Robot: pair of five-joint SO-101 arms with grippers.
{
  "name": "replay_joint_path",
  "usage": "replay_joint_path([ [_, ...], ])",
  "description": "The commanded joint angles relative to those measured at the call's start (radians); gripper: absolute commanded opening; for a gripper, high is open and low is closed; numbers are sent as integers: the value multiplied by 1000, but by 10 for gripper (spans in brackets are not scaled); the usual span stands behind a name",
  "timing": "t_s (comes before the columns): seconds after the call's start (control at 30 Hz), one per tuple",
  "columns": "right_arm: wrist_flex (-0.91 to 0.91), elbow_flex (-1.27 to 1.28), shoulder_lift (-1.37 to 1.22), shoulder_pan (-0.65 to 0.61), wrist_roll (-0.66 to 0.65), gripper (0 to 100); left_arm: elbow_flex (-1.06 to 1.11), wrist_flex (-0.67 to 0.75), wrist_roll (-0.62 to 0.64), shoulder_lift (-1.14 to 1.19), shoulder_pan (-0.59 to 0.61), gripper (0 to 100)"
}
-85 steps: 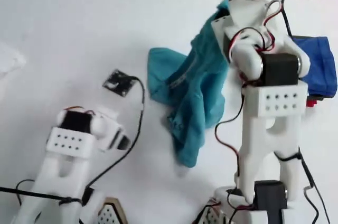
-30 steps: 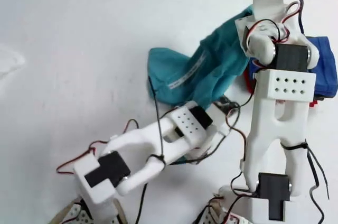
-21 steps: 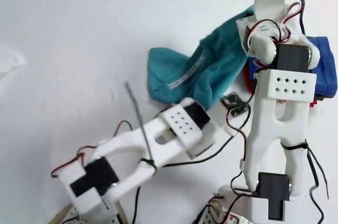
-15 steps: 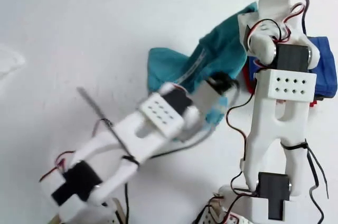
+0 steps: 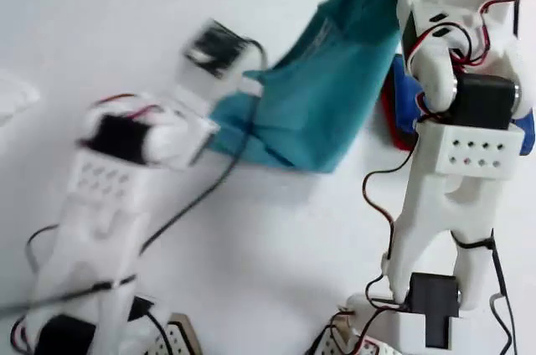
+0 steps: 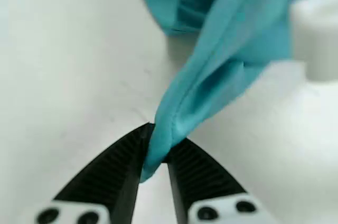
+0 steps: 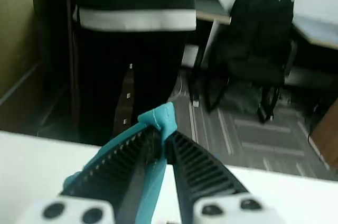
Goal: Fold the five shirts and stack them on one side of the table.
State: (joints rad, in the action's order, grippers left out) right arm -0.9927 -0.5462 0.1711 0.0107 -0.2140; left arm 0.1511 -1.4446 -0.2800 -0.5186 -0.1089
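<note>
A teal shirt (image 5: 322, 95) hangs stretched above the white table (image 5: 268, 246) between both grippers. My left gripper (image 6: 156, 147) is shut on a bunched edge of the shirt (image 6: 232, 44); in the high view it sits left of centre (image 5: 244, 83). My right gripper (image 7: 161, 137) is shut on a corner of the shirt (image 7: 161, 117), held high at the table's far edge. The shirt's lower fold touches the table near the middle.
A folded blue shirt (image 5: 402, 87) on a red one (image 5: 387, 116) lies at the right side, partly under the right arm (image 5: 452, 146). A white cloth (image 5: 12, 91) lies at the left edge. Floor and a black chair (image 7: 259, 60) lie past the far edge.
My left arm swung in to the shirt, shut on its lower edge and pulled it left and away. My right gripper lifted its corner higher toward the far edge, spreading the shirt.
</note>
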Motion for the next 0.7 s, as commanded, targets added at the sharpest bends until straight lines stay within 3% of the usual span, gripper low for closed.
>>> replay_joint_path([
  [0.0,21,-130,8,-19,3,19,-127,-11,-11,-83,75,26],
  [0.37,-39,-404,15,-28,6,19,-441,-133,-12,-87,97,26],
  [0.5,-174,-505,15,-36,11,19,-532,-193,-12,-87,97,26],
  [0.67,-375,-559,10,-31,114,19,-579,-265,-60,-87,97,26],
])
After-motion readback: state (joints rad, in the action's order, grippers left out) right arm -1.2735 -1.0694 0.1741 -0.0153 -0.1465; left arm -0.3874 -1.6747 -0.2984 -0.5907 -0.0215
